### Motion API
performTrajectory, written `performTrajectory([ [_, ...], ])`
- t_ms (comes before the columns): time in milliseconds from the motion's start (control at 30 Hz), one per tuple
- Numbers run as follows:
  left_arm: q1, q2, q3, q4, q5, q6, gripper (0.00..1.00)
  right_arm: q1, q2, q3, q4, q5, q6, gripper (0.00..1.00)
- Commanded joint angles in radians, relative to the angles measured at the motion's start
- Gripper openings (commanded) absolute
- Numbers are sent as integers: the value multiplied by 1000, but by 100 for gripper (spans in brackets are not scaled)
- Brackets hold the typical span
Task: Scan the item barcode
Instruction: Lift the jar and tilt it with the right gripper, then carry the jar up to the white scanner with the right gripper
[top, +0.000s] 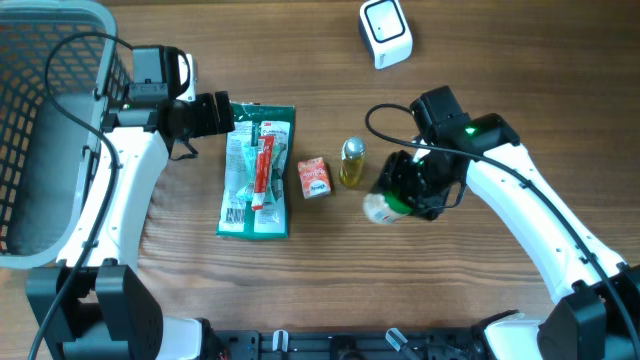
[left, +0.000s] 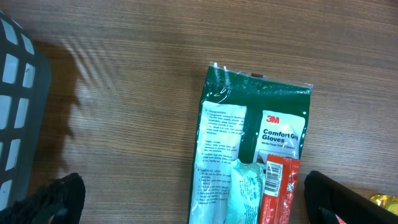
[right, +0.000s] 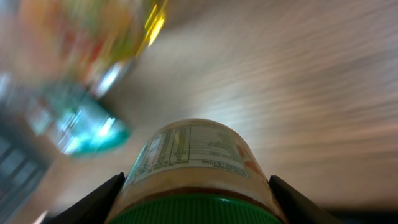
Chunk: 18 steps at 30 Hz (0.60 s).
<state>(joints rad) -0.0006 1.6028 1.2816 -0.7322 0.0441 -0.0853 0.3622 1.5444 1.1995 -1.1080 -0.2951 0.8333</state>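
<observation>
The right end effector (top: 400, 195) is clamped on the green-lidded jar (top: 381, 209), which lies on its side with the lid toward the wrist, while the white scanner (top: 385, 32) sits well apart further up the surface (top: 520, 70), far nearer this arm than the left end effector (top: 225, 115), which gapes wide and empty over the glove pack (top: 258, 170).

Close beside jar (top: 380, 209): yellow bottle (top: 352, 163), not touching

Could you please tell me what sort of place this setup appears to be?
Probably a mock shop checkout on a wooden table: a white barcode scanner, a grey basket, and packaged goods like the gloves pack and the green-lidded jar.
</observation>
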Motion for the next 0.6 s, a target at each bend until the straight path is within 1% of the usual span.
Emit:
performTrajectory([
  [0,3,-4,7,2,8,19,100,-3,-13,27,71,355,-201,4],
  [33,3,-4,7,3,8,19,100,-3,-13,41,106,351,-355,4],
  [67,3,-4,7,3,8,19,100,-3,-13,69,126,351,-444,4],
  [167,3,-4,7,2,8,19,100,-3,-13,196,138,352,-499,5],
  [200,3,-4,7,3,8,19,100,-3,-12,233,160,352,-541,5],
  [233,3,-4,7,3,8,19,100,-3,-8,269,199,352,-618,5],
  [333,3,-4,7,3,8,19,100,-3,15,288,306,359,-755,5],
  [367,3,-4,7,2,8,19,100,-3,26,288,342,382,-770,4],
  [500,3,-4,7,2,8,19,100,-3,114,284,575,528,-786,4],
  [533,3,-4,7,2,8,19,100,-3,152,284,648,536,-822,4],
  [567,3,-4,7,3,8,19,100,-3,203,284,732,536,-892,4],
])
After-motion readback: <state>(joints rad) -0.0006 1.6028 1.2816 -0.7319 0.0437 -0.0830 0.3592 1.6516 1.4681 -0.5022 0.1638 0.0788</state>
